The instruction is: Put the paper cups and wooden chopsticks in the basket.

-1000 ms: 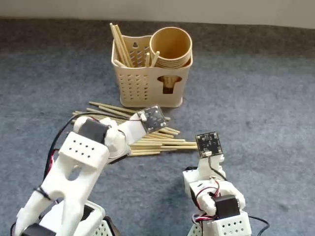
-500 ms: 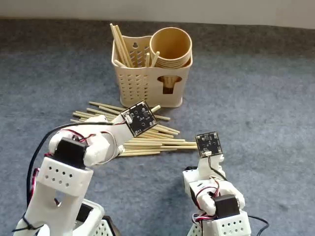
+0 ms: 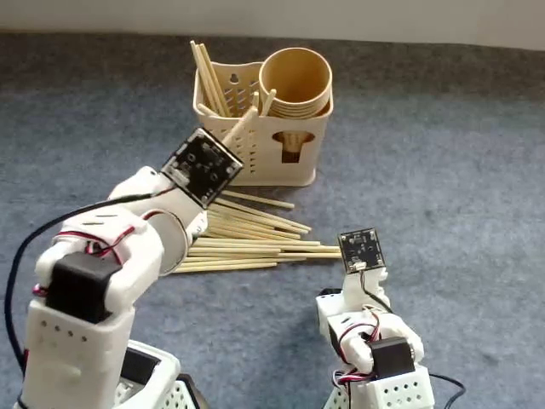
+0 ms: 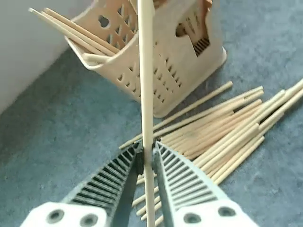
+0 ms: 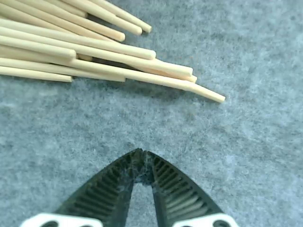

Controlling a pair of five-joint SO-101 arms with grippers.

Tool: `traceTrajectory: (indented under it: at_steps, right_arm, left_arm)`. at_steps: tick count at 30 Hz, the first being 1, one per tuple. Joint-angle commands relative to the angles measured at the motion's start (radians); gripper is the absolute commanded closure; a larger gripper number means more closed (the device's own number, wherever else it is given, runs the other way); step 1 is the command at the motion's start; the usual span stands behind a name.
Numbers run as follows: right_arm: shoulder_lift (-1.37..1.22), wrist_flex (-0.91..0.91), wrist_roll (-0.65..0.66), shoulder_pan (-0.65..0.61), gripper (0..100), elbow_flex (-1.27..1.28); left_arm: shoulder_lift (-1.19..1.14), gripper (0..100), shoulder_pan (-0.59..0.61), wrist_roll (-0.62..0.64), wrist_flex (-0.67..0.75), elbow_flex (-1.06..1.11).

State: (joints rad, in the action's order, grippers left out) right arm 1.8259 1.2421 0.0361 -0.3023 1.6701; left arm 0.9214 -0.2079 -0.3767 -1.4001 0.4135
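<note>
Near the basket (image 3: pixel 255 158) — chopstick (image 4: pixel 146 85) between left fingers (image 4: pixel 177 174)

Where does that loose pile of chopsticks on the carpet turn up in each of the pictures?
High view: pile of chopsticks at centre, on the grey carpet in front of the basket.
Left wrist view: pile beside the basket, past the held chopstick.
Right wrist view: the pile's ends lie ahead of the right gripper.
Shared landmark: the grey carpet.

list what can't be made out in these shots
- Far end of the chopstick in the left gripper: cut off by the left wrist view's edge.
- Number of cups: high view; nested, and the basket wall hides them.
- Size of the pile: high view; the left arm covers part.
</note>
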Motion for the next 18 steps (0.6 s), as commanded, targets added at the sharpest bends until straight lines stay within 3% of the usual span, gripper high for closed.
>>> traceTrajectory:
  at_steps: [1,5,18]
  right_arm:
    - [0.01,0.005,0.012,-0.002,99.1,0.113]
    - [0.01,0.005,0.012,-0.002,99.1,0.113]
    - [0.01,0.005,0.012,-0.002,99.1,0.113]
  left_arm:
    - [0.015,99,0.001,0.091,0.003,-0.156]
    - [0.015,99,0.001,0.157,0.018,-0.223]
    - [0.018,99,0.002,0.321,0.259,-0.236]
